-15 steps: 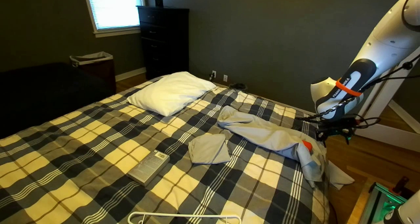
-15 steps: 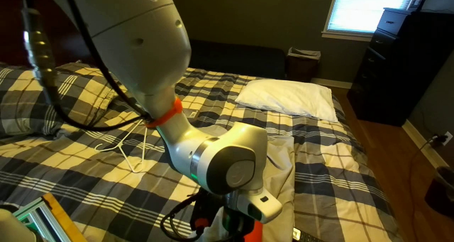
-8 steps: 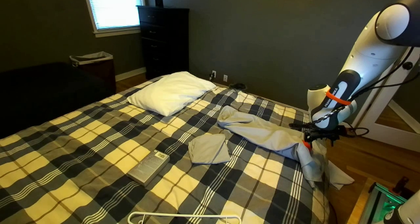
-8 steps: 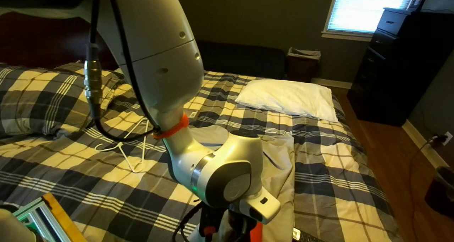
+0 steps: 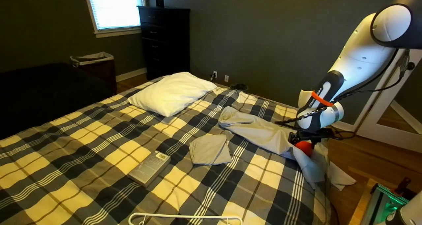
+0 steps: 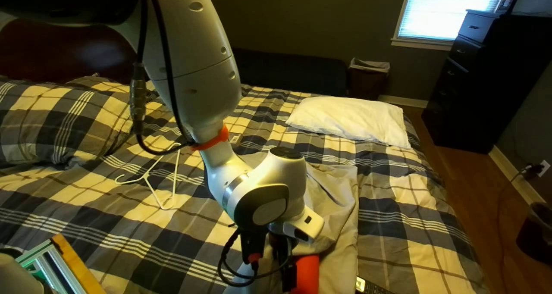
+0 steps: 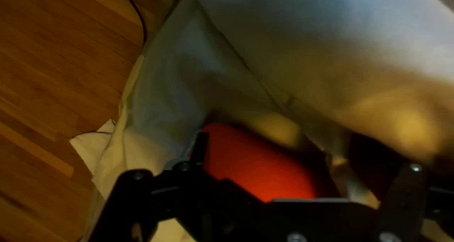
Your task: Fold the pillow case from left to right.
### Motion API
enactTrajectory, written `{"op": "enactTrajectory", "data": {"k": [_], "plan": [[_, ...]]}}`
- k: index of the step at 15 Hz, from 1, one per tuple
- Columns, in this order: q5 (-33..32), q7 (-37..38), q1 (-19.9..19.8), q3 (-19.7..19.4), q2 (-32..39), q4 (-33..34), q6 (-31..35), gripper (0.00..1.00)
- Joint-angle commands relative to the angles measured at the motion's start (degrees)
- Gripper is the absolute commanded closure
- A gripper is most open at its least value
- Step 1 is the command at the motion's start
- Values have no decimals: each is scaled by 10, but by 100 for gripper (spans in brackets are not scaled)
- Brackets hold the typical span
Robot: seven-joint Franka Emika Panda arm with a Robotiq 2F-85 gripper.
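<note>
Holding jaws apart near a red object point(image 7: 252, 160), the tool point(image 7: 306, 158) is likely preparing the fold; the pillow case point(image 5: 260, 129) is needing pinching next

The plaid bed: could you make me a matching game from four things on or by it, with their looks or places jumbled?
1. white pillow
2. clothes hanger
3. pillow case
4. pincer

A. close to a red-orange object, jaws apart
B. limp, wrinkled and pale grey
C. plump and stuffed
D. thin, with a hook

Right pairs: 1-C; 2-D; 3-B; 4-A
</note>
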Motion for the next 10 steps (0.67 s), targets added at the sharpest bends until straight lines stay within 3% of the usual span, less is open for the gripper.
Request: {"op": "enactTrajectory", "data": {"k": [1,6,7,10], "plan": [[54,-84,-1,29,3,0,0,0],[105,-175,-31,76,25,31,-43,0],[115,-189,-38,83,33,40,-56,19],[129,-216,-46,83,45,60,-87,44]]}}
